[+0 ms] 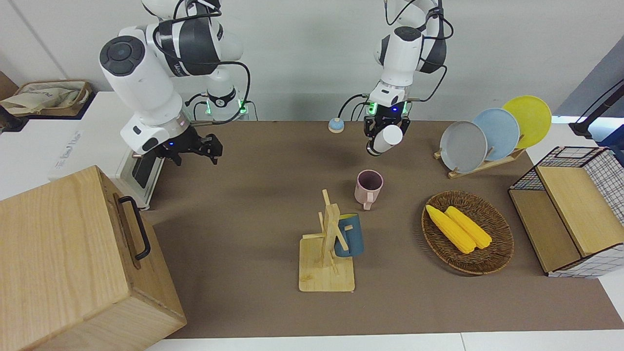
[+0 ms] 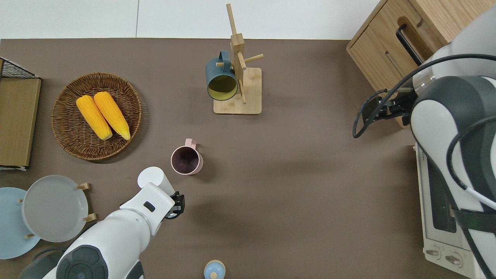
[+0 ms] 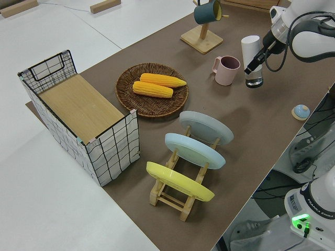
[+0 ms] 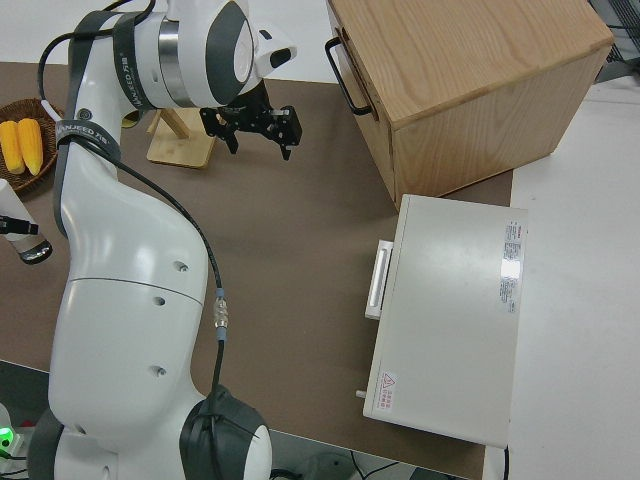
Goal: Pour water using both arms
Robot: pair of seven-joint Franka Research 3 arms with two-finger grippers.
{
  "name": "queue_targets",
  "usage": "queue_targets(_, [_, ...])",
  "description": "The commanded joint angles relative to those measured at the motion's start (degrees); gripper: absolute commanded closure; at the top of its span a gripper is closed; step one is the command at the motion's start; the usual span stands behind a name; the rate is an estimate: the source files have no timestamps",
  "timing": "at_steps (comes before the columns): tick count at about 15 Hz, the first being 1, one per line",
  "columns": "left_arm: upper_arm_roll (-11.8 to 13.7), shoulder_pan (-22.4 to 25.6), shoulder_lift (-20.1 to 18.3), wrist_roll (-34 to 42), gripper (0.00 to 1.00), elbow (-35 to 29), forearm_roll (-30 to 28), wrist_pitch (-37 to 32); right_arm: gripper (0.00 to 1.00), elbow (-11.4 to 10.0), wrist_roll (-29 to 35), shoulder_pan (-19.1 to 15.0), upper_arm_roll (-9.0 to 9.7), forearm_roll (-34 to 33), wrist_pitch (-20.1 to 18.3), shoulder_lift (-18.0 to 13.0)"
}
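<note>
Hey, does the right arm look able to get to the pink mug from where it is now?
Probably yes. The right gripper hangs open and empty, and bare table lies between it and the pink mug. One caution: the left gripper, holding a white bottle, hovers close beside the mug, so the arms could crowd.

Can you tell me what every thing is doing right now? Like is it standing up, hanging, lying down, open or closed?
left gripper: shut on the white bottle, held tilted in the air
right gripper: open, empty
pink mug: upright, empty
blue mug: hanging on the wooden mug rack
two corn cobs: lying in the wicker basket
three plates: standing on edge in their rack
wooden cabinet: door closed
</note>
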Motion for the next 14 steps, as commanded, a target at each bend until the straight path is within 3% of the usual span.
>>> queue_targets(1, [-1.5,-0.8,-1.4,-1.7,1.0,-0.5,-0.7,-0.8,0.013,-2.3,-4.4,-1.9,1.02,-2.8,2.7,-3.8])
queue_targets(6, [-1.8,-0.4,0.3,-2.0,1.0,-0.1,-0.7,-0.7,0.013,-2.2,-7.8,-2.6,1.02,-4.5,3.3,-7.5])
queue_targets(14, [-2.7,0.2,6.3,-2.7,1.0,3.3,0.1,-0.8,0.013,-2.0,-11.4,-3.6,1.11,-3.1,3.0,-9.2])
